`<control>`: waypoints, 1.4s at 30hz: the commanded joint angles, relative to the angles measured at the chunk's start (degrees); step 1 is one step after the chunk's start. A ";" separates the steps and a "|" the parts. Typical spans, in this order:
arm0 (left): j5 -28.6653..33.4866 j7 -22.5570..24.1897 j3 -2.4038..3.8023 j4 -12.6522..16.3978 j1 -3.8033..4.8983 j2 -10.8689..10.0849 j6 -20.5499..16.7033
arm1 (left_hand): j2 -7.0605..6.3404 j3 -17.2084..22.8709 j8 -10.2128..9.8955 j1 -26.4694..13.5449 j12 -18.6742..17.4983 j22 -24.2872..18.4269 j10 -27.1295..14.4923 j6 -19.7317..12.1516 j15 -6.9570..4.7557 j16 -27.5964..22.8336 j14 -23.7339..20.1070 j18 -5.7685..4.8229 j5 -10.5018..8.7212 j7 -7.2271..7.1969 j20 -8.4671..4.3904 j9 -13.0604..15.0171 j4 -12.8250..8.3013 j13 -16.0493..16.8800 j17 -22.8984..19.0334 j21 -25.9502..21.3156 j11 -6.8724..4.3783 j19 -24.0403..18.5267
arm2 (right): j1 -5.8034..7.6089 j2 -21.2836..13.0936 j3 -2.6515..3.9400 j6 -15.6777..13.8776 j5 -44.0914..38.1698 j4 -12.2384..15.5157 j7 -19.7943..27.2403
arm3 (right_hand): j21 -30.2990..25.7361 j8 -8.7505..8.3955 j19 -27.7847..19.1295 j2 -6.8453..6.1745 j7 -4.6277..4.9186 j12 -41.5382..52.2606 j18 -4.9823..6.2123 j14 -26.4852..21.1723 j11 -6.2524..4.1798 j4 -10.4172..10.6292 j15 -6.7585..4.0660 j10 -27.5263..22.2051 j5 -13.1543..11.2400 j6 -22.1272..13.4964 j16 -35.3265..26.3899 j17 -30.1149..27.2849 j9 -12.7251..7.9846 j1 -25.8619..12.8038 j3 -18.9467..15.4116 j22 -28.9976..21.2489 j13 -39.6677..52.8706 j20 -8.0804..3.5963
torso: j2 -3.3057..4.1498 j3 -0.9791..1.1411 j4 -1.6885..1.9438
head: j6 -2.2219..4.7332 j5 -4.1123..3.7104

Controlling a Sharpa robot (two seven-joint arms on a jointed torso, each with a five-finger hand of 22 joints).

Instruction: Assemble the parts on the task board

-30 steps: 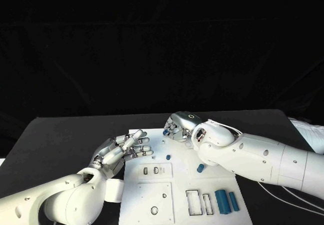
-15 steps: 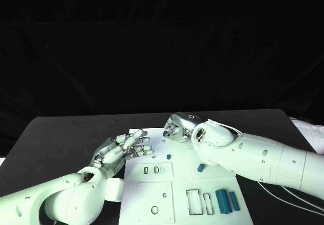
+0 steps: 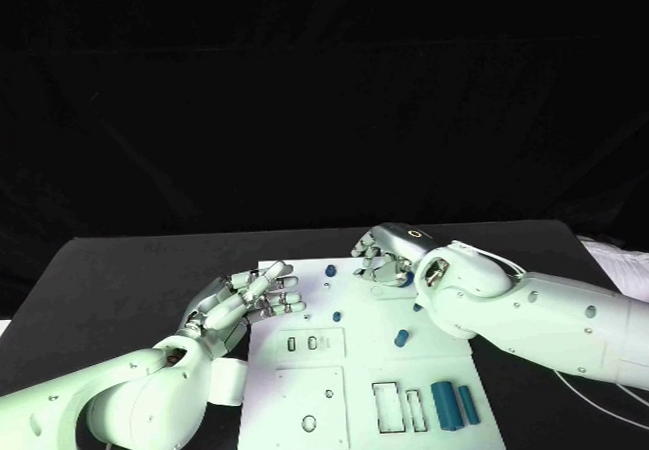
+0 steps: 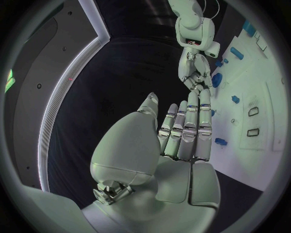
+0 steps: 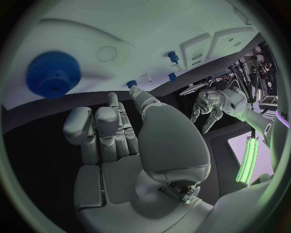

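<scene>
The board (image 3: 364, 403) lies mid-table (image 3: 110, 274). 2 long parts (image 3: 453, 403) lie side by side at its near right, slots (image 3: 399, 404) just left of them. The gear (image 5: 53, 74) sits at its far end.

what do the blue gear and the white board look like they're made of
Blue gear: probably moulded or printed plastic, matte; even blue colour, toothed rim, no metallic glint.
Task board: looks like a white plastic or painted plate, smooth and flat, with clean-cut slots; the look leaves the material open.
</scene>
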 commanded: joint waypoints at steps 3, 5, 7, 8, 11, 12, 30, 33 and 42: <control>0.05 0.17 0.04 0.02 0.10 -0.02 1.29 | 0.10 0.11 -0.21 0.31 -0.24 -0.05 -0.03 0.13 -0.08 -0.19 0.45 0.63 0.11 0.39 0.11 -0.06 -0.29 -0.09 0.05 0.28 0.42 0.33 | 0.05 -5.81 0.44 2.55 9.62 3.95 -3.07 | 5.48 -0.14 5.57 -1.68 -1.96 7.96 -2.27 2.79 -2.89 0.81 -2.31 11.00 0.46 0.72 8.86 12.25 -0.22 -0.18 -1.99 9.44 6.12 -2.17 | -0.67 0.27 -1.08 | -0.11 0.11; 0.05 0.15 0.04 -0.04 0.10 0.00 1.33 | 0.10 0.10 -0.25 0.34 -0.27 -0.07 -0.06 0.11 -0.07 -0.24 0.44 0.63 0.10 0.38 0.11 -0.06 -0.35 -0.09 0.07 0.27 0.42 0.33 | 0.06 -6.81 0.49 3.43 10.48 4.24 -3.56 | 7.04 -0.47 6.68 -2.09 -2.56 14.98 -2.72 2.90 -3.09 1.17 -2.79 9.14 0.95 0.68 12.22 16.54 -0.37 0.19 -3.75 11.85 14.72 -2.78 | -0.75 0.31 -1.20 | -0.10 0.11; 0.05 0.11 0.04 -0.15 0.09 0.05 1.42 | 0.10 0.10 -0.25 0.34 -0.27 -0.07 -0.06 0.11 -0.07 -0.24 0.44 0.63 0.10 0.38 0.11 -0.06 -0.35 -0.09 0.07 0.27 0.42 0.33 | 0.07 -8.00 0.55 4.99 11.38 4.27 -4.33 | 8.39 -0.92 7.78 -1.35 -2.08 33.83 -3.23 3.15 -3.00 2.38 -2.36 9.40 1.32 -0.10 15.57 21.78 -0.45 -0.19 -5.69 14.45 35.11 -2.17 | -0.84 0.36 -1.33 | -0.06 0.17; 0.05 0.09 0.04 -0.18 0.09 0.08 1.44 | 0.10 0.10 -0.25 0.34 -0.27 -0.07 -0.06 0.11 -0.07 -0.24 0.44 0.63 0.10 0.38 0.11 -0.06 -0.35 -0.09 0.07 0.27 0.42 0.33 | 0.07 -8.40 0.56 5.70 11.67 4.14 -4.69 | 8.74 -1.05 8.16 -1.66 -1.87 38.40 -3.35 3.26 -2.73 2.67 -2.12 9.67 1.10 -0.47 16.37 23.25 -0.49 -0.52 -6.39 15.15 39.99 -2.22 | -0.89 0.40 -1.42 | -0.12 0.23; 0.05 0.02 0.03 -0.32 0.09 0.23 1.57 | 0.10 0.10 -0.25 0.34 -0.27 -0.07 -0.06 0.11 -0.07 -0.24 0.44 0.63 0.10 0.38 0.11 -0.06 -0.35 -0.09 0.07 0.27 0.42 0.33 | 0.06 -9.05 0.60 7.15 11.76 3.60 -5.55 | 9.57 -0.91 8.75 -0.97 -1.40 50.20 -3.60 3.37 -2.16 4.03 -1.52 8.13 1.28 -1.35 18.33 26.46 -0.41 0.12 -9.18 16.69 53.38 -1.63 | -1.00 0.47 -1.47 | -0.17 0.29; 0.05 0.00 0.03 -0.36 0.09 0.27 1.60 | 0.10 0.10 -0.25 0.34 -0.27 -0.07 -0.06 0.11 -0.07 -0.24 0.44 0.63 0.10 0.38 0.11 -0.06 -0.35 -0.09 0.07 0.27 0.42 0.33 | 0.05 -9.13 0.60 7.39 11.65 3.46 -5.76 | 9.73 -0.93 8.90 -0.81 -1.28 52.04 -3.66 3.44 -2.05 4.37 -1.40 8.27 1.33 -1.55 18.68 27.06 -0.43 0.20 -9.76 17.02 55.44 -1.52 | -1.01 0.52 -1.46 | -0.16 0.30; 0.05 -0.19 0.03 -0.71 0.08 0.55 1.81 | 0.10 0.10 -0.25 0.34 -0.27 -0.07 -0.06 0.11 -0.07 -0.24 0.44 0.63 0.10 0.38 0.11 -0.06 -0.35 -0.09 0.07 0.27 0.42 0.33 | -0.14 -5.71 0.60 7.81 7.70 0.70 -8.46 | 11.38 -0.51 10.97 0.55 -0.88 63.21 -4.40 4.06 -1.53 6.45 -0.85 10.63 1.76 -1.65 21.08 31.52 -0.34 1.51 -13.19 20.57 67.76 -0.91 | -0.98 0.47 -1.41 | -0.35 0.36; 0.05 -0.21 0.03 -0.72 0.08 0.56 1.83 | 0.10 0.10 -0.25 0.34 -0.27 -0.07 -0.06 0.11 -0.07 -0.24 0.44 0.63 0.10 0.38 0.11 -0.06 -0.35 -0.09 0.07 0.27 0.42 0.33 | -0.17 -5.09 0.60 7.66 7.36 0.13 -8.63 | 11.50 -0.46 11.15 0.72 -0.87 64.09 -4.46 4.11 -1.51 6.53 -0.84 10.97 1.77 -1.58 21.23 31.81 -0.33 1.60 -13.29 20.85 68.63 -0.89 | -1.00 0.48 -1.36 | -0.39 0.38; 0.05 -0.26 0.03 -0.80 0.08 0.60 1.92 | 0.10 0.10 -0.25 0.34 -0.27 -0.07 -0.06 0.11 -0.07 -0.24 0.44 0.63 0.10 0.38 0.11 -0.06 -0.35 -0.09 0.07 0.27 0.42 0.33 | -0.27 -3.46 0.58 7.03 6.12 -1.17 -8.96 | 11.77 -0.27 11.53 1.21 -0.89 65.11 -4.59 4.20 -1.51 6.60 -0.81 11.32 1.83 -1.29 21.54 32.39 -0.30 1.88 -13.40 21.45 69.71 -0.85 | -0.97 0.51 -1.31 | -0.56 0.52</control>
